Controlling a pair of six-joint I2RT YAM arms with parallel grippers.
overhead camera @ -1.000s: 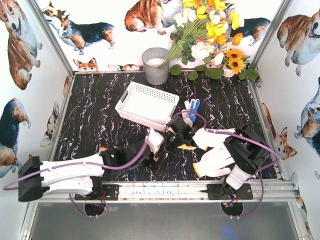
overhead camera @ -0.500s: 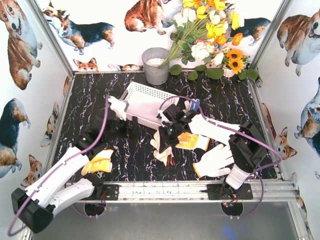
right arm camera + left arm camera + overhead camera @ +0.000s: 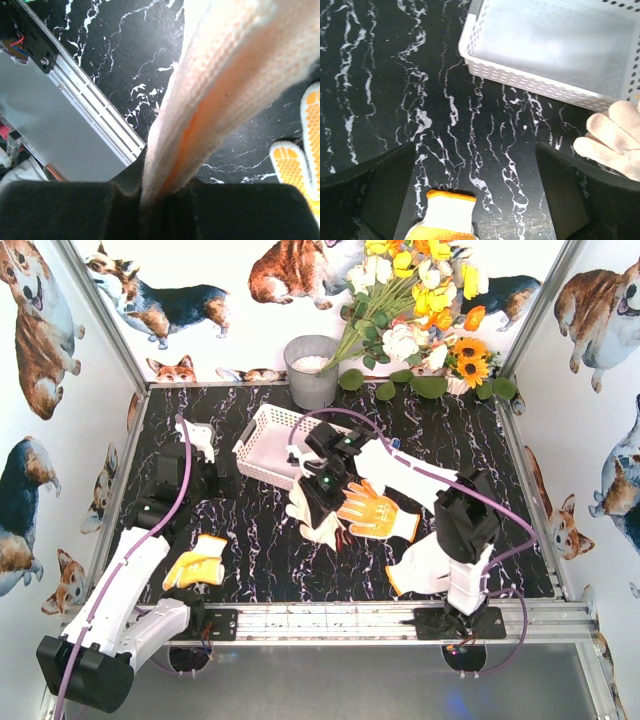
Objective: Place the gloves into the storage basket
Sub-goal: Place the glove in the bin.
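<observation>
The white lattice storage basket (image 3: 262,430) (image 3: 535,82) stands at the back centre of the table and holds nothing. My right gripper (image 3: 325,483) (image 3: 160,192) is shut on a cream glove (image 3: 313,522) (image 3: 215,90) that hangs above the table just in front of the basket. An orange-yellow glove (image 3: 375,512) (image 3: 300,157) lies beside it. A white glove with an orange cuff (image 3: 425,565) lies at the front right. A yellow glove (image 3: 195,562) (image 3: 445,220) lies at the front left. My left gripper (image 3: 213,483) (image 3: 475,165) is open over bare table, left of the basket.
A round grey metal bucket (image 3: 312,370) and a bunch of artificial flowers (image 3: 420,310) stand at the back behind the basket. Printed walls enclose the table on three sides. A metal rail (image 3: 320,618) (image 3: 95,100) runs along the near edge.
My left arm has swung from the table's centre to the left and its jaws are still open; the yellow glove now lies at the front left. My right gripper has lifted the cream glove and moved it slightly towards the basket.
</observation>
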